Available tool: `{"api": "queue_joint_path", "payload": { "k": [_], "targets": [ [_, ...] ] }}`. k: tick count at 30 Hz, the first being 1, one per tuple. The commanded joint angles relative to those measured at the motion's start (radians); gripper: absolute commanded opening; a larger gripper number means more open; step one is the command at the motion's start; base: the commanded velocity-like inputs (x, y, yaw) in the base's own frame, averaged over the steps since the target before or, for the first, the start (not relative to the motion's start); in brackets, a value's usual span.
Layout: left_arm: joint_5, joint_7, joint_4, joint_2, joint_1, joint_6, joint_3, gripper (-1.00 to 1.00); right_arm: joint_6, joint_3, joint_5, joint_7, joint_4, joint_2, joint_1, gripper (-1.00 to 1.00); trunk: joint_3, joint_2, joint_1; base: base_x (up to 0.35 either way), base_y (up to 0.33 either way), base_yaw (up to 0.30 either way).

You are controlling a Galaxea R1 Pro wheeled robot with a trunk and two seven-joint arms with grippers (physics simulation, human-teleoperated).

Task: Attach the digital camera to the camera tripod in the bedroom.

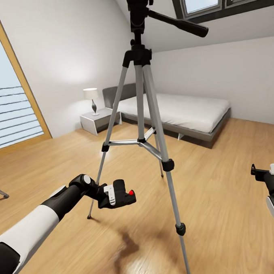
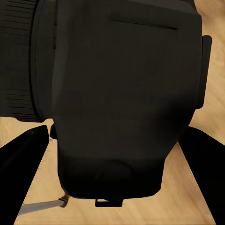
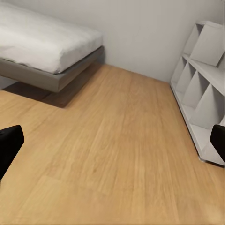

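The camera tripod point(image 1: 146, 112) stands on the wood floor right in front of me, silver legs spread, its black pan head point(image 1: 139, 7) and long handle at the top of the head view. My left gripper point(image 1: 116, 195) is shut on the digital camera point(image 1: 125, 193), a small black box with a red button, held low beside the tripod's left leg. From the left wrist, the camera's dark body point(image 2: 124, 93) sits between the two black fingers point(image 2: 21, 159). My right gripper point(image 1: 263, 173) hangs at the right edge, its fingertips point(image 3: 9, 145) wide apart and empty.
A low grey bed point(image 1: 180, 110) with a white mattress lies behind the tripod, a grey nightstand point(image 1: 98, 120) with a lamp to its left. A large window point(image 1: 8, 116) fills the left wall. White shelving point(image 3: 201, 89) stands against the wall past the bed point(image 3: 47, 47).
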Motion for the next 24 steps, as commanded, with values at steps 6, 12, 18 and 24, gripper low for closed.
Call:
{"api": "queue_joint_path", "payload": {
  "k": [6, 12, 18, 24],
  "targets": [
    [0.0, -0.005, -0.001, 0.001, -0.001, 0.011, -0.005, -1.0, 0.006, 0.001, -0.001, -0.004, -0.002, 0.0, 0.0, 1.0, 0.022, 0.001, -0.003, 0.0, 0.0, 0.0],
    [0.0, -0.007, -0.001, 0.0, 0.002, 0.01, -0.032, -1.0, 0.006, 0.001, -0.001, -0.004, -0.002, 0.0, 0.0, 1.0, 0.042, 0.002, -0.005, 0.0, 0.0, 0.0],
    [0.0, -0.006, 0.003, -0.001, 0.006, 0.01, -0.096, -1.0, 0.006, 0.001, -0.001, -0.004, -0.002, 0.0, 0.0, 1.0, 0.042, 0.002, -0.005, 0.0, 0.0, 0.0],
    [0.0, -0.006, 0.005, 0.0, 0.007, 0.01, -0.122, -1.0, 0.006, 0.001, -0.001, -0.004, -0.002, 0.0, 0.0, 1.0, 0.061, 0.003, -0.007, 0.0, 0.0, 0.0]
  ]
}}
